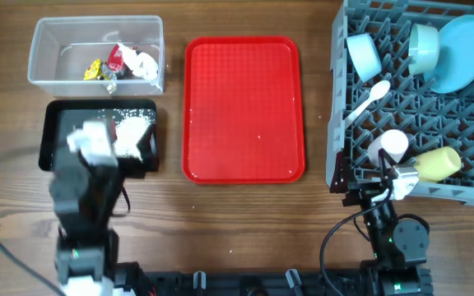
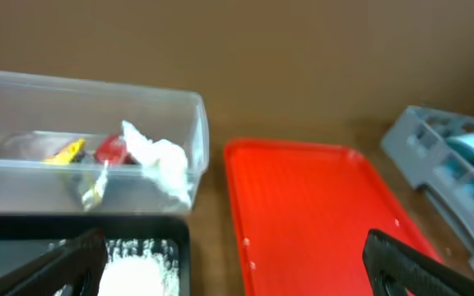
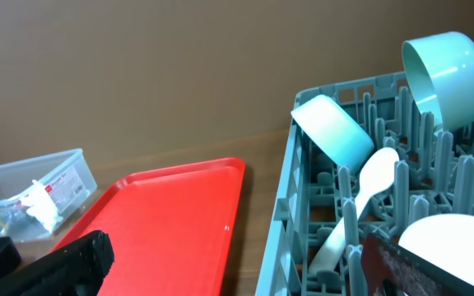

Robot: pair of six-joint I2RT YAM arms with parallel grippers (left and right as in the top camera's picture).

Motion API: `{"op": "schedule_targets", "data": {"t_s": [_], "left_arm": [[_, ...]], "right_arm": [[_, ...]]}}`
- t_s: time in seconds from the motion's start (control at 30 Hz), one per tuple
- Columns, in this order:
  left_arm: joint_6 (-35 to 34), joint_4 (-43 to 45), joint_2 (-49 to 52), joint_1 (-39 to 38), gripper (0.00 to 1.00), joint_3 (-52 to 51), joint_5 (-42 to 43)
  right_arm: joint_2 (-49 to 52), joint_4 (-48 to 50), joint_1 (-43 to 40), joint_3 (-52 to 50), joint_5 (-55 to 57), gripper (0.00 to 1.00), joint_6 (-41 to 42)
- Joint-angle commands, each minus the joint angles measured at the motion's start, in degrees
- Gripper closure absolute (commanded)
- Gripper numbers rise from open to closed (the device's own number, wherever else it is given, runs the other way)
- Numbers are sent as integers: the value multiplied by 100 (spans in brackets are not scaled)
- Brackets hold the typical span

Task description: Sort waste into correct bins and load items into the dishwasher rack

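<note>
The grey dishwasher rack (image 1: 336, 99) on the right holds a blue bowl (image 1: 364, 53), a teal cup (image 1: 424, 45), a blue plate (image 1: 465, 51), a white spoon (image 1: 367, 100), a white cup (image 1: 393, 145) and a yellow cup (image 1: 437, 163). The clear bin (image 1: 97, 23) holds wrappers and a crumpled tissue (image 2: 163, 160). The black bin (image 1: 56, 115) holds white scraps (image 2: 138, 271). My left gripper (image 2: 229, 271) is open and empty over the black bin's right edge. My right gripper (image 3: 229, 267) is open and empty at the rack's front left corner (image 3: 290, 189).
A red tray (image 1: 245, 107) lies bare between the bins and the rack; it also shows in the left wrist view (image 2: 311, 214) and the right wrist view (image 3: 171, 222). Black cables loop along the table's front edge at both arm bases.
</note>
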Motion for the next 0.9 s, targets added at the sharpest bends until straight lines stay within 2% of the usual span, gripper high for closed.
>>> {"op": "schedule_targets", "data": {"t_s": [0.0, 0.13, 0.23, 0.33, 0.87], "left_arm": [[129, 448, -1231, 39, 0, -1167, -31], [87, 535, -2247, 37, 0, -2006, -31], [92, -284, -2789, 37, 0, -2006, -227], [120, -326, -3117, 22, 0, -2006, -382], [109, -313, -3101, 17, 0, -2006, -356]], "right_arm": [[-50, 31, -31, -7, -70, 0, 46], [-50, 31, -31, -7, -72, 0, 42], [-50, 31, -31, -7, -70, 0, 46], [-50, 31, -31, -7, -72, 0, 44], [-50, 31, -31, -7, -70, 0, 46]]}}
